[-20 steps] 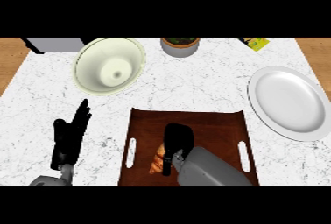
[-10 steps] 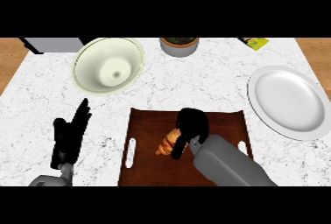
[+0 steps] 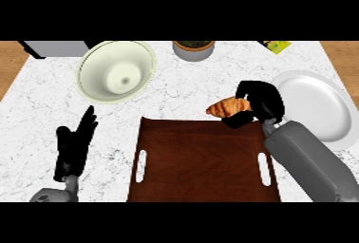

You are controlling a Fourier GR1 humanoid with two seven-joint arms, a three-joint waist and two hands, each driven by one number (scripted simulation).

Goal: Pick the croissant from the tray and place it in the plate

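**Croissant in our right hand, between tray and plate**

Head view: we're over a white marbled worktop (image 3: 182, 90) with wood showing at the far left and right edges. The tray (image 3: 203, 161) is a dark brown wood-grain rectangle with a slot handle on each short side. We see nothing lying on it.

Our right hand (image 3: 258, 102) is black, fingers and thumb curled round the croissant (image 3: 227, 107). The croissant is golden-brown, ridged and crescent-shaped, sticking out to the left of the hand. It sits over the worktop just past the tray's far right corner and just left of the plate (image 3: 316, 107). The plate is plain white, round and glossy, with a raised rim. The grey forearm comes in from the lower right, overlapping the tray's right edge.

Our left hand (image 3: 76, 142) rests at the left of the tray, fingers straight, holding nothing.

Far side: a pale cream bowl (image 3: 116, 71), wide and round; a grey cylindrical pot (image 3: 193, 49); a grey box (image 3: 56, 47) in the left corner; a yellow-green item (image 3: 276, 45) at the edge, too cropped to identify.
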